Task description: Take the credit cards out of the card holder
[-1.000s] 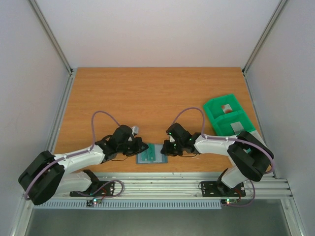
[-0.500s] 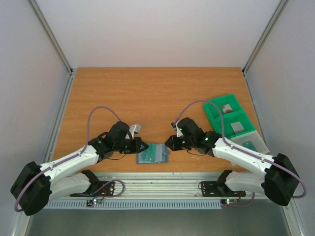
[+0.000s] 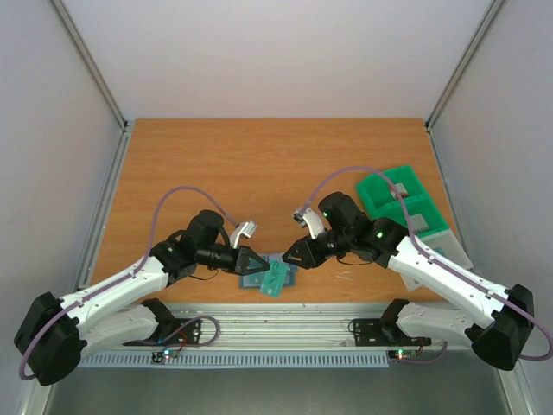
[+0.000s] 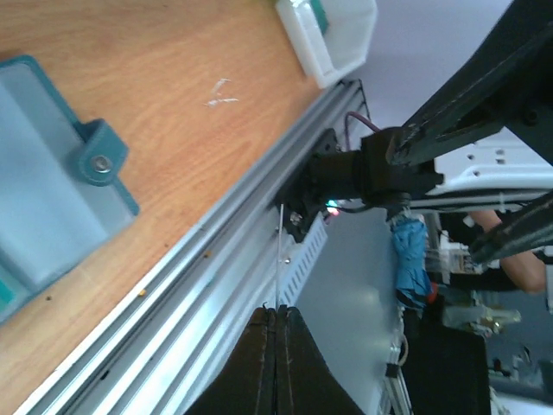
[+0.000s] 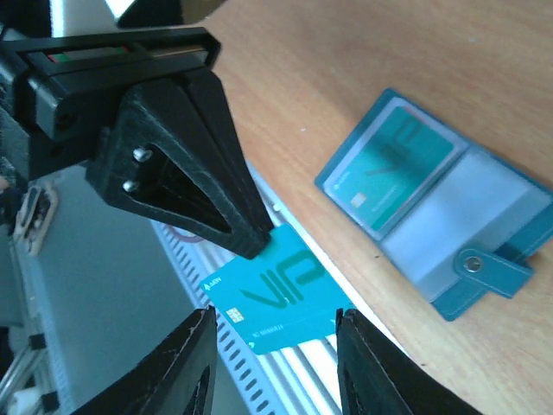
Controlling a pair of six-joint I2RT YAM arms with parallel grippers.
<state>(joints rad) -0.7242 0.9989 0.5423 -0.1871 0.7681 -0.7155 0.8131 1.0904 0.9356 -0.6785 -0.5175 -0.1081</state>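
Note:
The blue-grey card holder (image 5: 484, 225) lies spread open on the wooden table near its front edge, with one teal credit card (image 5: 393, 164) in its left pocket. A second teal credit card (image 5: 276, 298), marked VIP, hangs over the holder. My left gripper (image 4: 276, 309) is shut on that card's corner, and the card shows edge-on in the left wrist view. My right gripper (image 5: 275, 316) is open, its fingers (image 5: 194, 363) standing either side of the VIP card. From above, the left gripper (image 3: 257, 264) and right gripper (image 3: 289, 257) meet over the holder.
A green two-compartment bin (image 3: 402, 203) stands at the right, with a white tray (image 3: 449, 252) just in front of it under the right arm. The aluminium rail (image 4: 199, 285) runs along the table's near edge. The holder's snap tab (image 4: 99, 160) points to the right.
The VIP card has come out of the holder and now hangs over the holder in my left gripper. My right gripper has opened and its arm has stretched out and risen.

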